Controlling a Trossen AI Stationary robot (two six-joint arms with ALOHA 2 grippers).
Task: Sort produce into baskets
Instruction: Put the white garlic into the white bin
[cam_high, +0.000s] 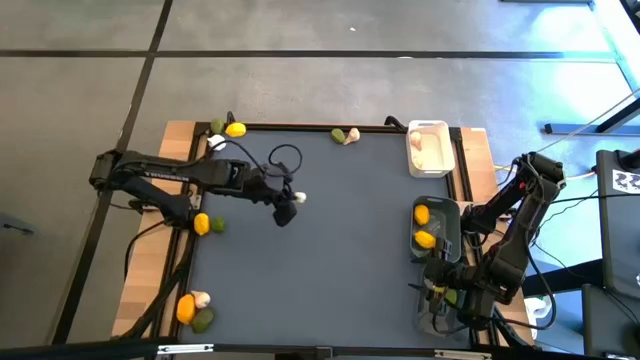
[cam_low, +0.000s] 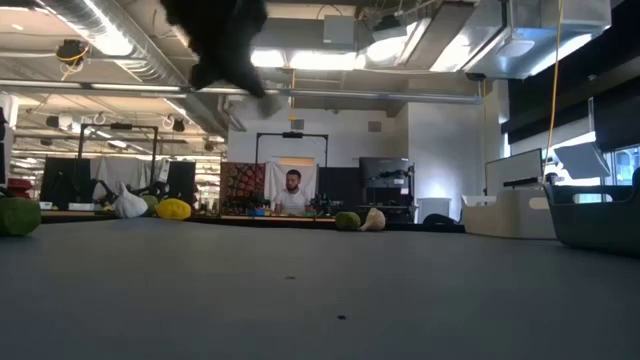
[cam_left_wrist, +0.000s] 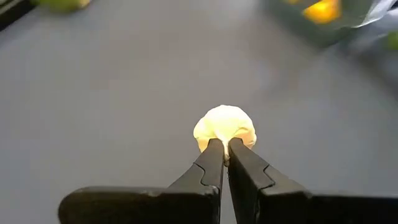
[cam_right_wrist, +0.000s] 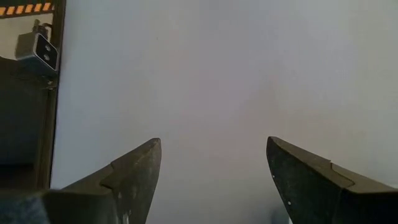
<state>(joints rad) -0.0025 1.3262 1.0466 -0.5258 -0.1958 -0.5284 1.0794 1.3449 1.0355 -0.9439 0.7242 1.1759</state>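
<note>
The grey surface (cam_high: 330, 230) fills most of what I see, a dark mat framed by wooden edges. Over its left half the left arm (cam_high: 170, 175) stretches in from the left edge, and its left pincer (cam_left_wrist: 224, 149) hangs above the mat, jaws drawn tight together on a pale garlic bulb (cam_left_wrist: 225, 127), which sits right at the fingertips, lifted clear of the mat. On the far right the right arm (cam_high: 515, 220) is folded back over the baskets, and its right pincer (cam_right_wrist: 214, 162) has its jaws spread wide with nothing between them, only bare mat ahead. Down the right edge stand the three baskets in a row: the white basket (cam_high: 428, 148) at the back with pale pieces in it, the dark grey-green basket (cam_high: 447, 212) in the middle holding two lemons (cam_high: 423, 226), and the translucent grey basket (cam_high: 432, 310) nearest me, partly under the right arm, with something green showing inside. The loose produce lies around the rim of the mat, all well apart from the left pincer: a lemon, lime and garlic cluster at the back left corner (cam_high: 228, 131), a lime beside a garlic at the back middle (cam_high: 346, 135), a lemon with a lime at the left edge (cam_high: 206, 224), and a lemon, garlic and lime group at the front left (cam_high: 193, 310).
</note>
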